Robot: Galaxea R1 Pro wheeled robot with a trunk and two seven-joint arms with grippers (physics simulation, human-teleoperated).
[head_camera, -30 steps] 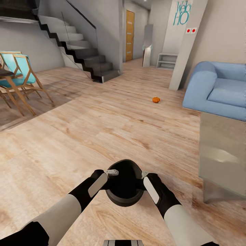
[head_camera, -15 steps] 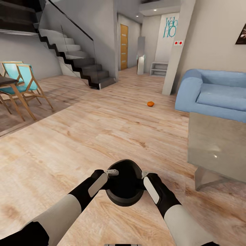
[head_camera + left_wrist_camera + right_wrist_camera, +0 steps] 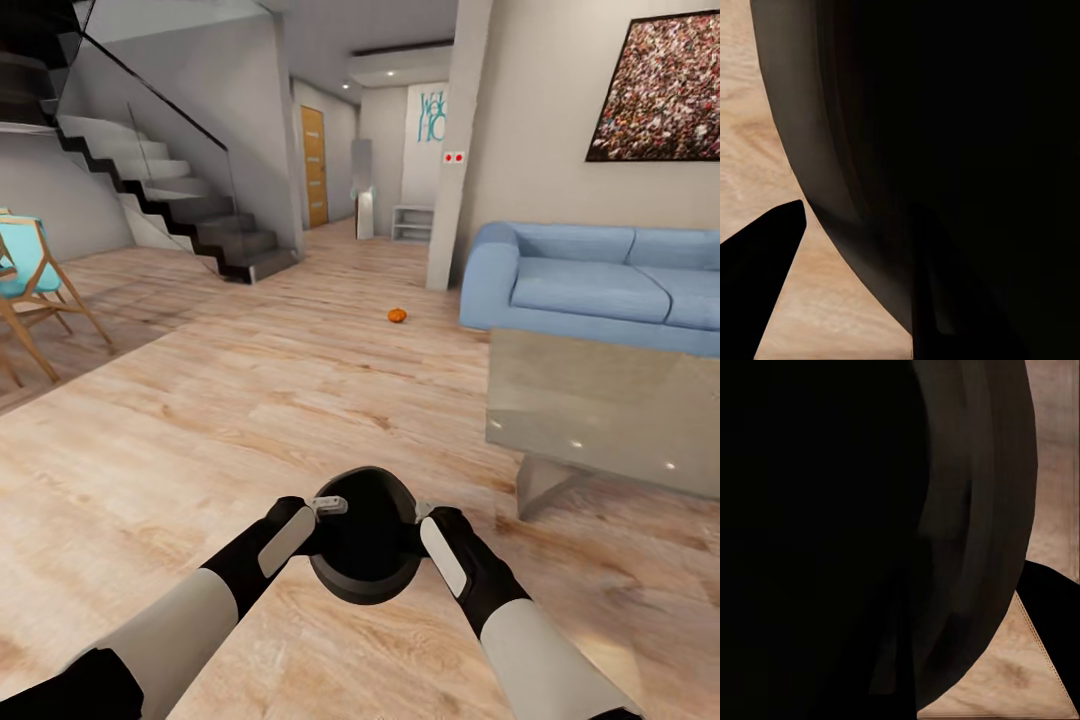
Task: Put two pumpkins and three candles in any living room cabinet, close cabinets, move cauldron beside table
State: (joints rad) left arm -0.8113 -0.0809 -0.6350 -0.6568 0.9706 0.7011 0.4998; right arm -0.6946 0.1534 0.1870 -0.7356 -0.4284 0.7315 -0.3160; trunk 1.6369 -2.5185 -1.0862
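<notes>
I hold the black cauldron (image 3: 365,535) in front of me above the wooden floor, one gripper on each side of its rim. My left gripper (image 3: 324,507) is shut on the left rim and my right gripper (image 3: 421,513) on the right rim. The cauldron's dark wall (image 3: 945,150) looms close in the left wrist view, and its wall (image 3: 832,510) does the same in the right wrist view. One orange pumpkin (image 3: 398,315) lies on the floor far ahead, near a pillar. The grey glossy coffee table (image 3: 600,400) stands to my right front.
A blue sofa (image 3: 590,285) sits behind the table under a framed picture (image 3: 665,90). A white pillar (image 3: 455,150) rises by the sofa's end. Stairs (image 3: 190,215) climb at the left, with a wooden chair with a turquoise seat (image 3: 30,290) at the far left. Open floor lies ahead.
The camera has swung to the right: the pumpkin, stairs and chairs slid left in the picture, and more of the table, sofa and wall picture came in. Both arms still hold the cauldron the same way.
</notes>
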